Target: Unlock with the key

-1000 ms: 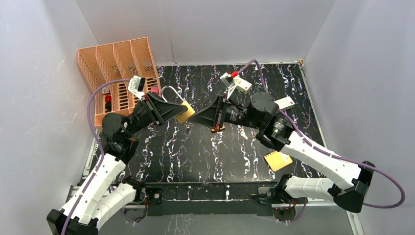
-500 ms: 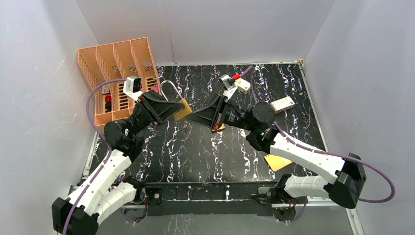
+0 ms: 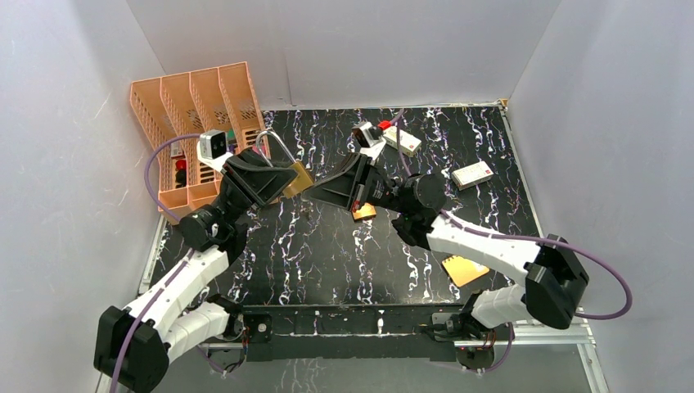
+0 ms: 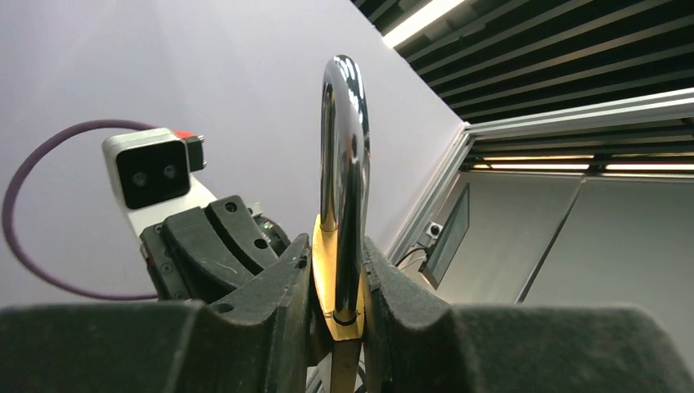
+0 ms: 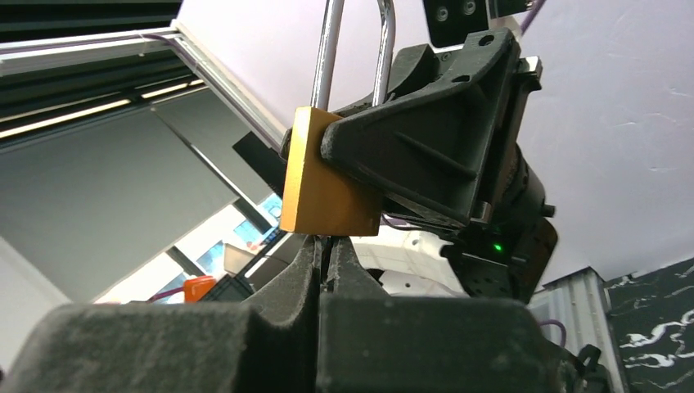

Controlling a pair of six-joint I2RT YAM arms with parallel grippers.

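Padlock (image 5: 323, 180): brass, steel shackle | left pincer (image 4: 337, 278): clamped on it | right pincer (image 5: 327, 246): closed, key hidden

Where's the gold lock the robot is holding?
In the top view, the brass padlock is left of centre, gripped in the left pincer, near the orange rack.

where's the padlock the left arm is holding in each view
top external: padlock centre-left, at the left gripper's tip.
left wrist: bottom centre, shackle rising towards the top.
right wrist: upper centre, shackle running off the top.
shared landmark: the left gripper's black fingers clamping its body.
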